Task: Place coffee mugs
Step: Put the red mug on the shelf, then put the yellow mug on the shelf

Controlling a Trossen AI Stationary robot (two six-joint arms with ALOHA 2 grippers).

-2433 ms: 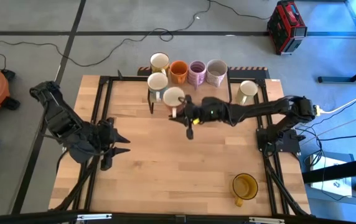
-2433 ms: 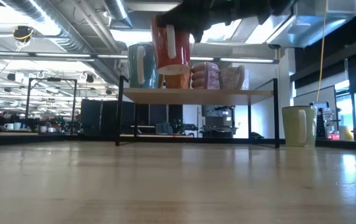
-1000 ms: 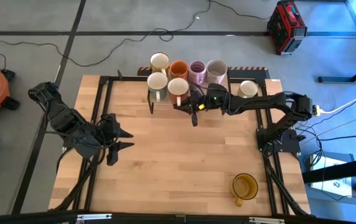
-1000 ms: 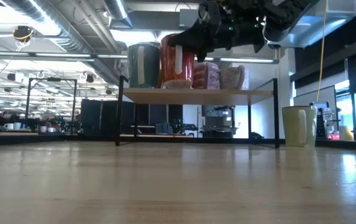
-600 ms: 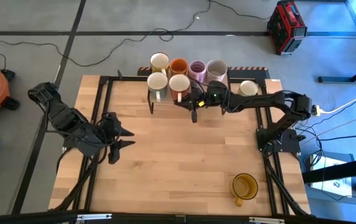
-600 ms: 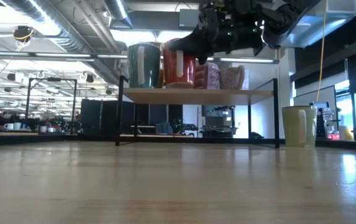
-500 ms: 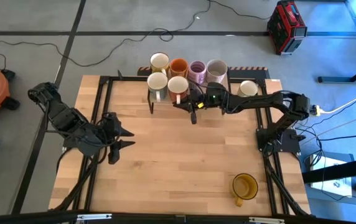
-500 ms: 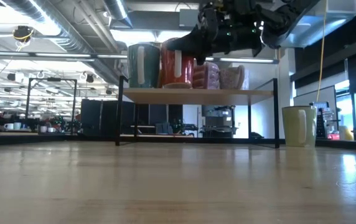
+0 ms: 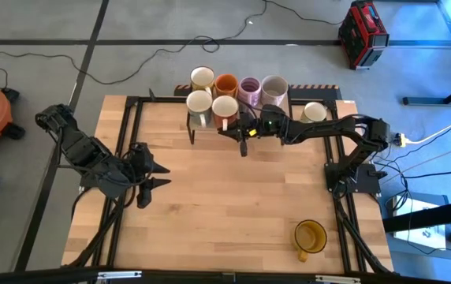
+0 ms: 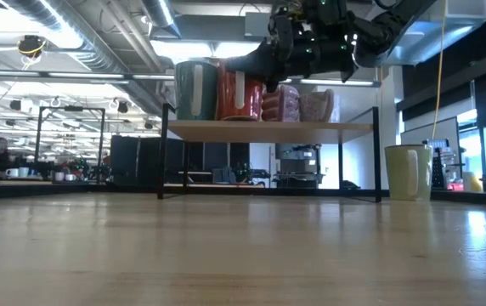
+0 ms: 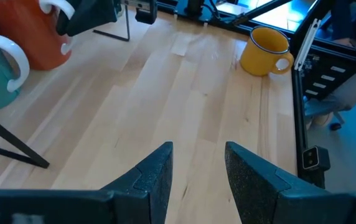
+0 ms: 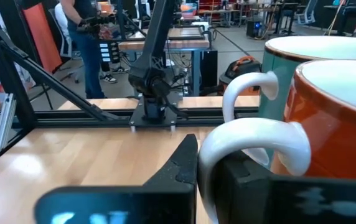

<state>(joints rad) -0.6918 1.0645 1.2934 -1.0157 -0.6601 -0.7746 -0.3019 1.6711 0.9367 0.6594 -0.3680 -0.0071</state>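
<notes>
From above, the right gripper point(image 9: 244, 134) sits at the shelf's front row, fingers pinched on the handle of the red mug point(image 9: 225, 110), which stands beside the teal mug point(image 9: 199, 105). At desk level the red mug point(image 10: 241, 93) looks seated on the shelf point(image 10: 268, 127), handle toward the gripper, so release should come straight back. The left gripper point(image 11: 196, 171) hangs open, well apart from the yellow mug point(image 11: 264, 51).
</notes>
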